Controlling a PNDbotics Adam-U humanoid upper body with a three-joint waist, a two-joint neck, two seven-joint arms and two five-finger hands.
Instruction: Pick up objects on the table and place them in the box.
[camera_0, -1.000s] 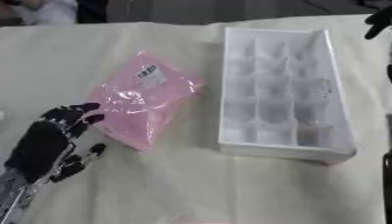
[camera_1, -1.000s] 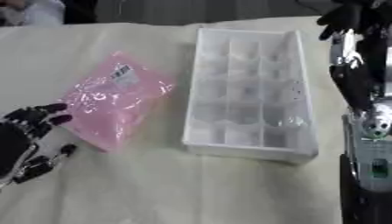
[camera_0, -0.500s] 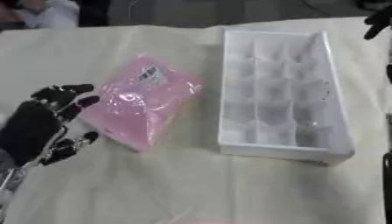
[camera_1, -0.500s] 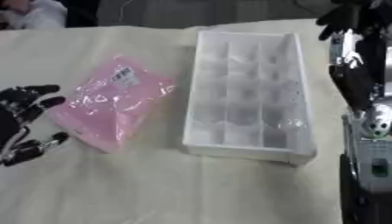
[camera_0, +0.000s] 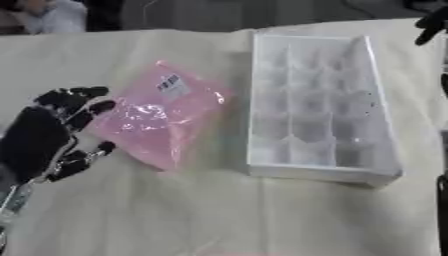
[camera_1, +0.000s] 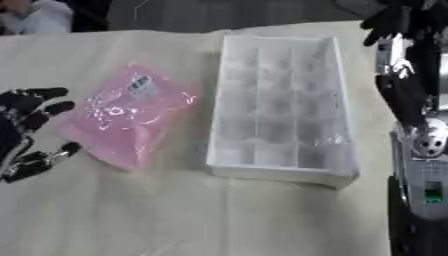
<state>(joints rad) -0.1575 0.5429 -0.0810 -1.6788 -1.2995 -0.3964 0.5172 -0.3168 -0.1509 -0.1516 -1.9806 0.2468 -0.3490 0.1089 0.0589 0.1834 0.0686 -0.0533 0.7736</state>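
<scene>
Reaching with our left hand (camera_0: 42, 142), fingers spread and holding nothing, we have its fingertips at the edge of the pink bag (camera_0: 162, 120), which lies flat on the cloth just left of the box (camera_0: 319, 107). Our right hand (camera_1: 398, 20) hangs relaxed to the right of the box. The slick film may slide away or crumple under our fingers.

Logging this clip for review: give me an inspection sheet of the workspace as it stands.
Surface: table under a cream cloth.
Job's things: pink bag lying flat left of the white box; the box's compartments look empty.
Clutter: nothing seen.
Hands: left hand open at the bag's left edge; right hand raised at the far right, fingers unclear.
Cables: a dark one on the floor beyond the table's far edge.
Surroundings: a person at the far edge, not touching anything.
</scene>
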